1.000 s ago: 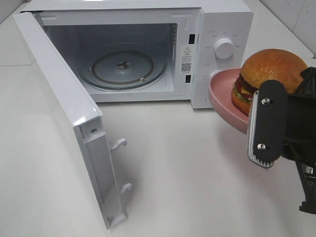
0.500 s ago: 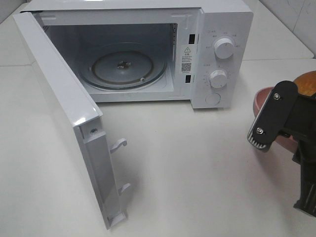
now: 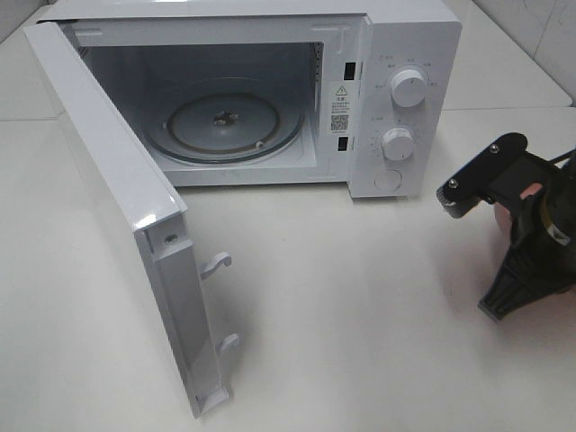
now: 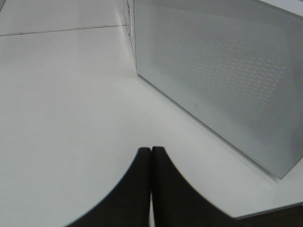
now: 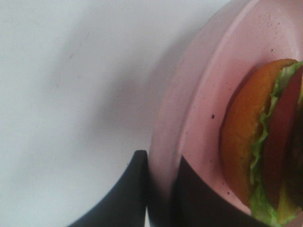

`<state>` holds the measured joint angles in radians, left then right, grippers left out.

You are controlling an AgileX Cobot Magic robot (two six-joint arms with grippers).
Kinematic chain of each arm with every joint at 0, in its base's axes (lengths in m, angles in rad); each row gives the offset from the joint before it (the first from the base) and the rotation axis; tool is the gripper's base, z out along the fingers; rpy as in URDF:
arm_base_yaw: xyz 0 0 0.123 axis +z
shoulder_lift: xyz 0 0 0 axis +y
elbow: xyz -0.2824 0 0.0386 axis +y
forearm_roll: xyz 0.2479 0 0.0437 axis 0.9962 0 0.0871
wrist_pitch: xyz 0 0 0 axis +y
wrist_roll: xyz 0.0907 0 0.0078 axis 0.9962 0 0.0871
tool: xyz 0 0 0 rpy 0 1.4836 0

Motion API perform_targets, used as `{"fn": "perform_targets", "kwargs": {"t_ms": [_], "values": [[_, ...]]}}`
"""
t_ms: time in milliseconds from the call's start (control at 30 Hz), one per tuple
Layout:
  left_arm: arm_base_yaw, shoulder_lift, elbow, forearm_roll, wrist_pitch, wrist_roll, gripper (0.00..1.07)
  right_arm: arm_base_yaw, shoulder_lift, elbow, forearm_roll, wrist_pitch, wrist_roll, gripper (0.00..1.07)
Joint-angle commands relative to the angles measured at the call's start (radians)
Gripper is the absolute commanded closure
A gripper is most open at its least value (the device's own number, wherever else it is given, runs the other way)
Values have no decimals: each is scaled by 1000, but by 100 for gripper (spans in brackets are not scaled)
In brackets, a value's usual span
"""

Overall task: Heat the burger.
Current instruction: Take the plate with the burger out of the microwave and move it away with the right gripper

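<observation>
Right wrist view: your right gripper (image 5: 160, 198) is pinching the rim of the pink plate (image 5: 189, 118), one finger over the edge and one under, with the burger (image 5: 265, 142) riding on it.

From the high camera you see that arm low at the right of the white table (image 3: 360, 315), to the right of the microwave (image 3: 252, 90), whose door (image 3: 117, 198) hangs wide open with the glass turntable (image 3: 225, 126) bare. Keep the plate level, since the burger sits loose and a tilt could slide it off. Lower it to the table, in front of and to the right of the microwave, and ease it down there before you let go. Your left gripper (image 4: 151, 189) is pressed closed and empty beside the microwave's wall; leave it parked.
</observation>
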<state>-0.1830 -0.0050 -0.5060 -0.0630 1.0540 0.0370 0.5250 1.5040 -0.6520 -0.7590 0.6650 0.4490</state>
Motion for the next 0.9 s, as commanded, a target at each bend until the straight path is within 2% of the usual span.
{"fn": "perform_targets", "kwargs": {"t_ms": [33, 367, 400, 433, 500, 533, 600, 700, 733, 800, 900], "values": [[1, -21, 2, -8, -13, 2, 106, -49, 93, -63, -53, -12, 13, 107], [1, -21, 2, -8, -13, 2, 106, -50, 197, -91, -8, -133, 14, 106], [1, -21, 2, -8, -13, 2, 106, -50, 207, -91, 4, -138, 22, 101], [1, -21, 2, -8, -13, 2, 106, -50, 207, -91, 4, -138, 22, 101], [1, -21, 2, -8, -13, 2, 106, -50, 209, -91, 9, -143, 31, 89], [1, -21, 2, -8, -13, 2, 106, -50, 209, -91, 9, -143, 31, 89], [1, -21, 2, -8, -13, 2, 106, -50, 208, -91, 35, -131, 31, 65], [1, -21, 2, -8, -13, 2, 106, -50, 207, -91, 49, -128, 31, 60], [1, -21, 2, -8, -13, 2, 106, -49, 196, -95, 73, -128, 30, 53], [1, -21, 2, -8, -13, 2, 106, -47, 188, -100, 92, -127, 29, 52], [1, -21, 2, -8, -13, 2, 106, -47, 138, -131, 195, -125, 28, 52]]}}
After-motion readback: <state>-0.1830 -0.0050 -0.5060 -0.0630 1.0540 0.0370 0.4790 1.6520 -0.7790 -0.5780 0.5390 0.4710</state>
